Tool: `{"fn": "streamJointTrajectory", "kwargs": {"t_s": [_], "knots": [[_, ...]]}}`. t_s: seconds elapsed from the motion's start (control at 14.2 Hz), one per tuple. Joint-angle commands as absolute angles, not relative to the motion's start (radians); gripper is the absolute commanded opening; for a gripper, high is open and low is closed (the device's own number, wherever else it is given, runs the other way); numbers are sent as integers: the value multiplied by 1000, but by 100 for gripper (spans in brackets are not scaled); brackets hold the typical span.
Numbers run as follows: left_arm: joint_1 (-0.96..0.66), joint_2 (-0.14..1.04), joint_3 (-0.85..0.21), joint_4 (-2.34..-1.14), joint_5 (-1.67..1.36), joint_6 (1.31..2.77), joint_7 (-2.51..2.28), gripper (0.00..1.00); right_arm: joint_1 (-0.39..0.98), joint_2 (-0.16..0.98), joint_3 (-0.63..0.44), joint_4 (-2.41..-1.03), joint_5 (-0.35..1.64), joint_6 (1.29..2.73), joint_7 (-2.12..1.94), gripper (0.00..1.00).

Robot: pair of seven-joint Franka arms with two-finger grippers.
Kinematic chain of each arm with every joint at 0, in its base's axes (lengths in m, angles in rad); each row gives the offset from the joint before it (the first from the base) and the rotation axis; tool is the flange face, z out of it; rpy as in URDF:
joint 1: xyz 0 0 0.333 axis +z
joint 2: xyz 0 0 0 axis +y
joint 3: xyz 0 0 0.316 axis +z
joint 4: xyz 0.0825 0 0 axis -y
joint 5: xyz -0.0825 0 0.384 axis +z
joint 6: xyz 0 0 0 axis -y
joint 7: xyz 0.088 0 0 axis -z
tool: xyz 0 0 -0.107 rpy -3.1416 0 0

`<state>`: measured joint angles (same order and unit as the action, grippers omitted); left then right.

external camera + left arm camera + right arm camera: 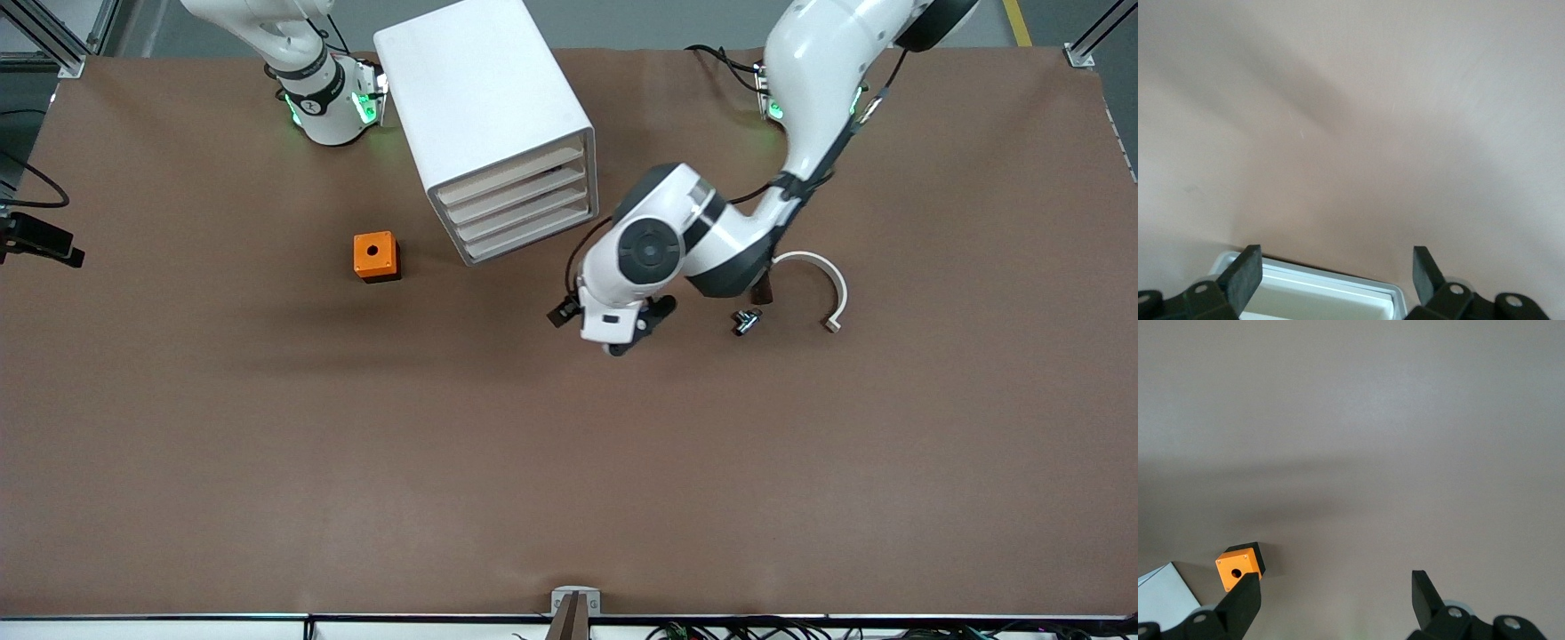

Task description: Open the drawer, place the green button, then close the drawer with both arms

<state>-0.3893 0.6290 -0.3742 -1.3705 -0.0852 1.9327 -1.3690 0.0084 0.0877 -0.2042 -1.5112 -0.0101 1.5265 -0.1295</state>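
The white cabinet stands near the arms' bases, its four drawers all pushed in; the lowest drawer sits just above the table. My left gripper hangs open and empty over the table in front of the drawers. In the left wrist view my left gripper frames a white rimmed edge of the cabinet. A tiny grey metal T-shaped pipe fitting lies toward the left arm's end. My right gripper is open and empty, at the left edge of the front view, high over the table.
An orange cube with a hole sits beside the cabinet toward the right arm's end; it also shows in the right wrist view. A white curved strip lies by the pipe fitting. A small dark part sits under the left arm's elbow.
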Motion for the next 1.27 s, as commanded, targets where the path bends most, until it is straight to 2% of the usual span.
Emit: {"fn": "streamJointTrajectory", "kwargs": {"t_s": [0.0, 0.42, 0.99, 1.13, 1.2], "knots": [[-309, 499, -377, -1399, -43, 1811, -1269, 99, -5, 55, -189, -1539, -8, 1529, -133, 100], [-131, 350, -376, -1399, -32, 1643, -1004, 99, -2, 45, -184, -1548, -9, 1534, -135, 100], [41, 299, -383, -1405, 12, 1597, -594, 99, 3, 2, -181, -1606, -8, 1543, -133, 100], [44, 278, -358, -1405, 18, 1551, -485, 99, 12, -3, -179, -1609, -6, 1540, -135, 100], [31, 258, -301, -1407, 20, 1527, -427, 99, 15, -9, -175, -1611, -6, 1540, -135, 100]]}}
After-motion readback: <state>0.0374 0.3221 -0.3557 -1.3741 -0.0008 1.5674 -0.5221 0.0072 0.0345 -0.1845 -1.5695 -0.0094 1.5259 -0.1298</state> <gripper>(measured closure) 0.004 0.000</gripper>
